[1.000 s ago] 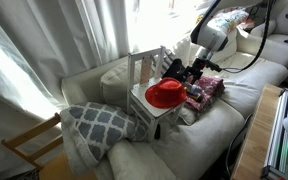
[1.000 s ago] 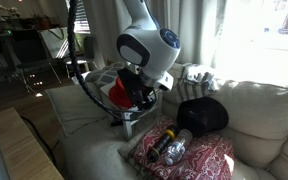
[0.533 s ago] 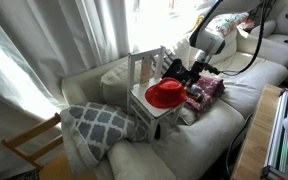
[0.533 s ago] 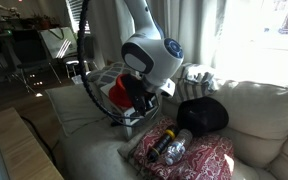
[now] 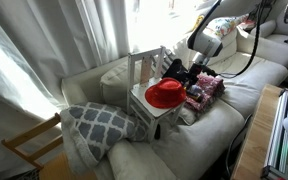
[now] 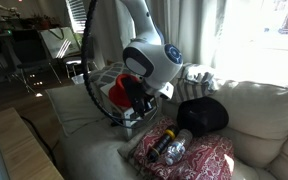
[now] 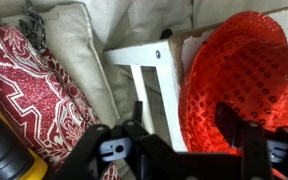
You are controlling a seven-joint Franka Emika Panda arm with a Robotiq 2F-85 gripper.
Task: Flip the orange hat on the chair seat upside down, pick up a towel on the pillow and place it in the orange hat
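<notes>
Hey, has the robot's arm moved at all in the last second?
Yes. The arm has dropped lower, toward the orange hat, which stayed put.

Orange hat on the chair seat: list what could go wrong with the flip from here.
1. In the wrist view, one side of the open gripper seems to line up with the white chair rail rather than the orange hat, so it may snag there.
2. The chair stands on a soft sofa cushion, so a push could tip it.
</notes>
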